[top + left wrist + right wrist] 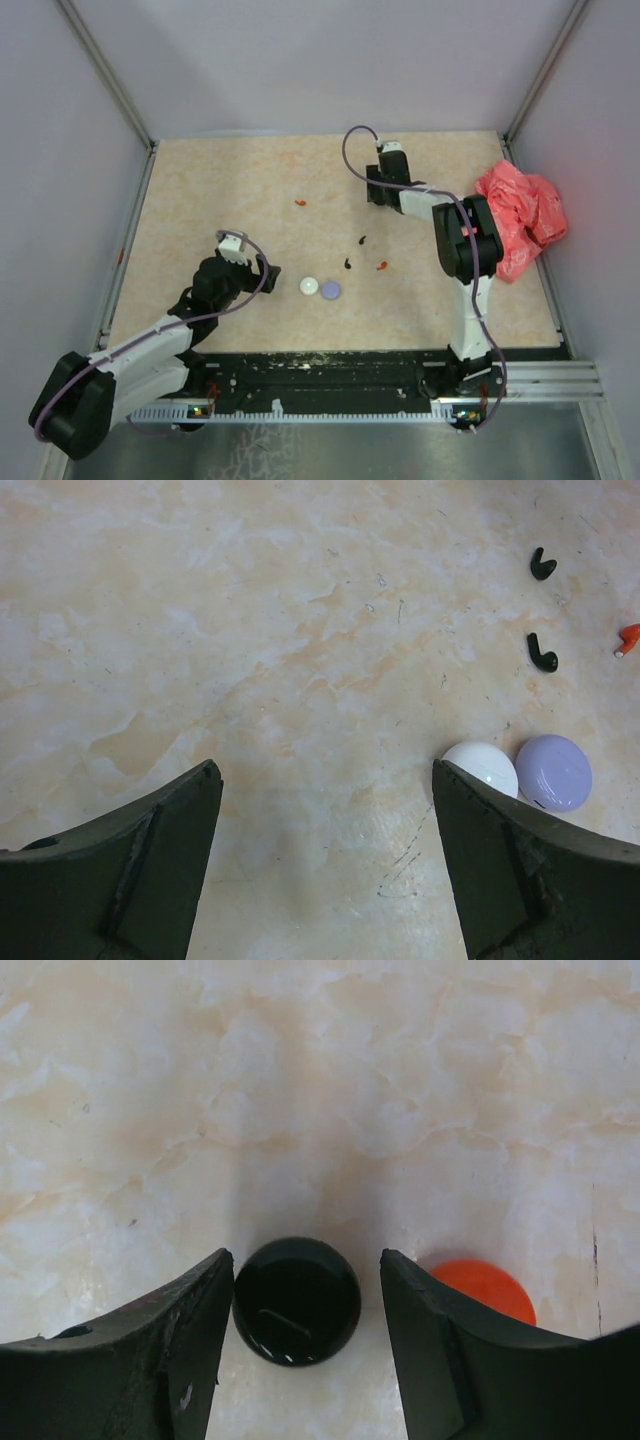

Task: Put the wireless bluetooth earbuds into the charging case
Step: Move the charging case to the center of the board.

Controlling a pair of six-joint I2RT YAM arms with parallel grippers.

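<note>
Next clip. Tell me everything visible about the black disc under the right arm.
The black disc is round and glossy, like smooth plastic, with a faint light streak on top. It lies flat on the marbled beige table, between the open fingers of the right pincer. The finger at picture left sits at its rim, touching or nearly so; the other stands clear. An orange disc lies apart beside it. The top view hides it.
</note>
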